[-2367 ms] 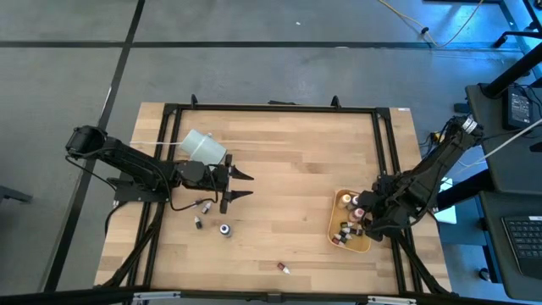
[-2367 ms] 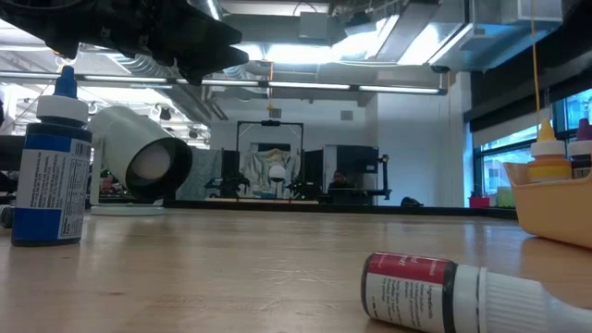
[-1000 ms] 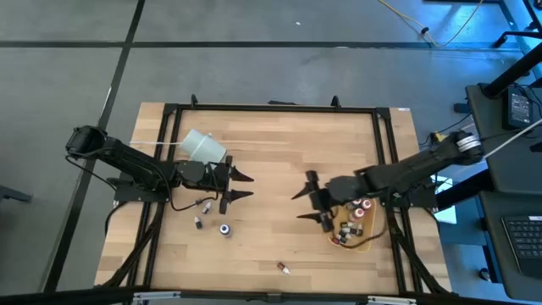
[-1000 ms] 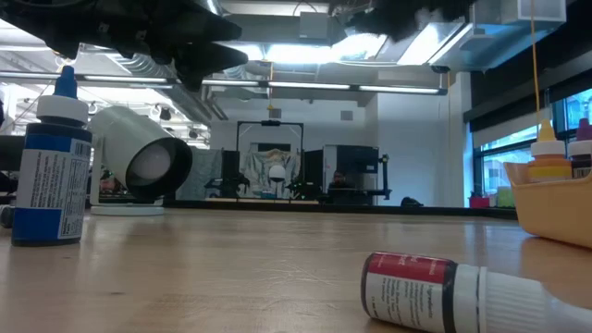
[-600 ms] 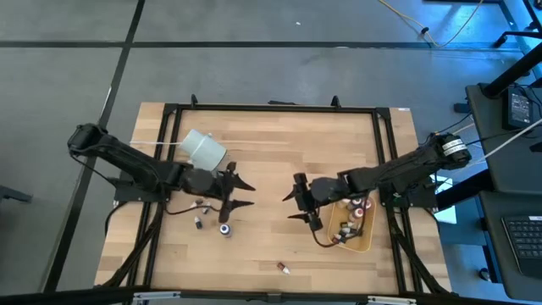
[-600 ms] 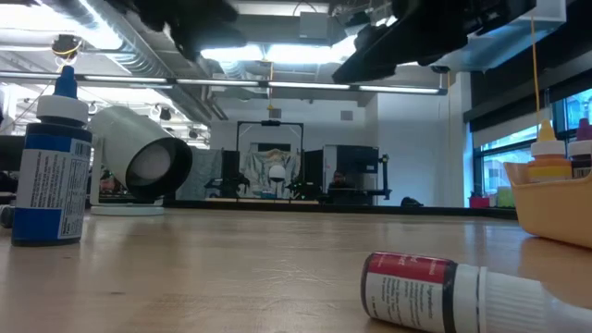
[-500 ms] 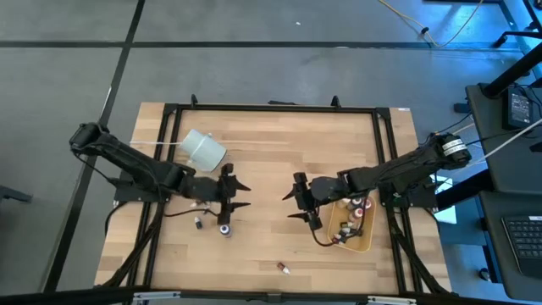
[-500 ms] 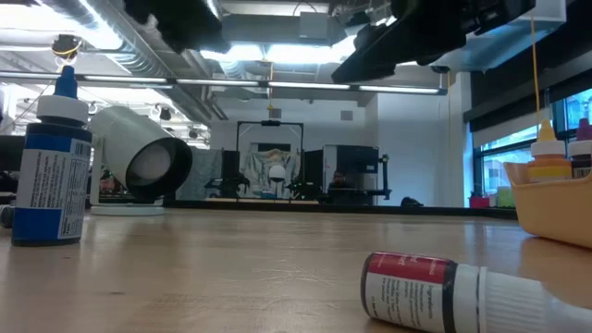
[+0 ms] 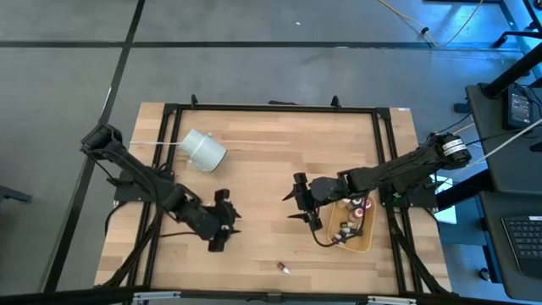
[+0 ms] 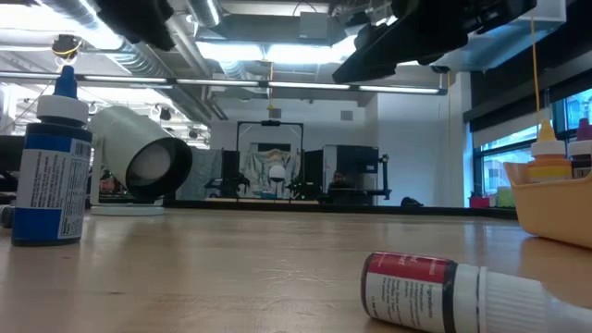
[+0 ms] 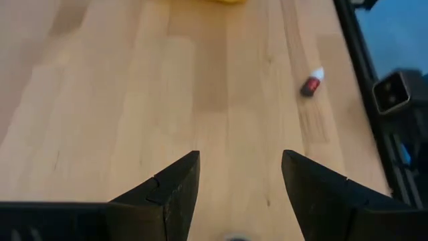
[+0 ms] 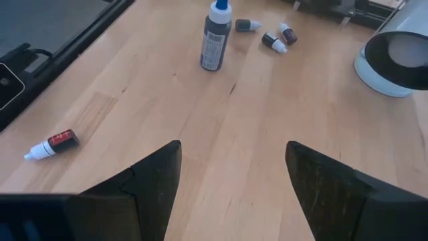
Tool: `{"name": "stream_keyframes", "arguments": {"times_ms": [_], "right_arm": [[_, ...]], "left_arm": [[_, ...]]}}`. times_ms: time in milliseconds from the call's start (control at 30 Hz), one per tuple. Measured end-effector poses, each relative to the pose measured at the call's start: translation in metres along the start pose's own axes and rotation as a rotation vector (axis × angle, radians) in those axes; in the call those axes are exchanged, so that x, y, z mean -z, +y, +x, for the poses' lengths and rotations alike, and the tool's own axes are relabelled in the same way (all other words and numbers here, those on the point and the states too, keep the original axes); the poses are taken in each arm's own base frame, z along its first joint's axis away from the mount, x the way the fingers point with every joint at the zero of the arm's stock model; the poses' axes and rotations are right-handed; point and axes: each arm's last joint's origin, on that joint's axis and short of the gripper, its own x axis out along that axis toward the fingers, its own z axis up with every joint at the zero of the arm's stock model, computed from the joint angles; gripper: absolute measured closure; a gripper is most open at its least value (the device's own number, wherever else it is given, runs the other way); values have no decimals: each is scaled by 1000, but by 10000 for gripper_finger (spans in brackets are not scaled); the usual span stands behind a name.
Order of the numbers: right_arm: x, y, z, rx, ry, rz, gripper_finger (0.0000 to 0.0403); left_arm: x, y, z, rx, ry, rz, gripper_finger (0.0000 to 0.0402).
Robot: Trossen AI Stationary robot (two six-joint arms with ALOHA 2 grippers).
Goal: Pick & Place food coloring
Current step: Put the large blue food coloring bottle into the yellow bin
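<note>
We find the left fingers (image 11: 234,201) spread and empty over bare tabletop (image 9: 279,152); the right fingers (image 12: 231,187) likewise spread, empty, hovering mid-table. A red bottle (image 9: 283,268) lies alone at six o'clock near the front edge; a tall blue bottle (image 12: 215,37) stands at eight o'clock with small ones beside it; others fill the tray (image 9: 370,243) at four o'clock. We judge this an approach step: next, descend and close on one bottle. Centre is open; the frame rails hem the sides.

1. Both arms are black, built of slim jointed segments.
2. The right arm (image 9: 398,172) carries a round silver-white joint cap.
3. Dark cables trail from each arm.
4. Jaws are matte black, wedge-shaped, tapering.
</note>
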Motion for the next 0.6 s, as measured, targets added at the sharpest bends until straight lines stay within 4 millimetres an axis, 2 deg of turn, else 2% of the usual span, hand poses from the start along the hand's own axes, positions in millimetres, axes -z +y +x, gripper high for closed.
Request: {"name": "stream_keyframes", "arguments": {"times_ms": [167, 400, 600], "right_arm": [[0, 0, 0, 0, 0, 34, 134], [0, 0, 0, 0, 0, 53, 134], [0, 0, 0, 0, 1, 53, 134]], "left_arm": [[12, -5, 5, -29, 90, 41, 194], [22, -5, 8, -20, 208, -8, 194], [32, -5, 20, -57, 302, -23, 194]]}}
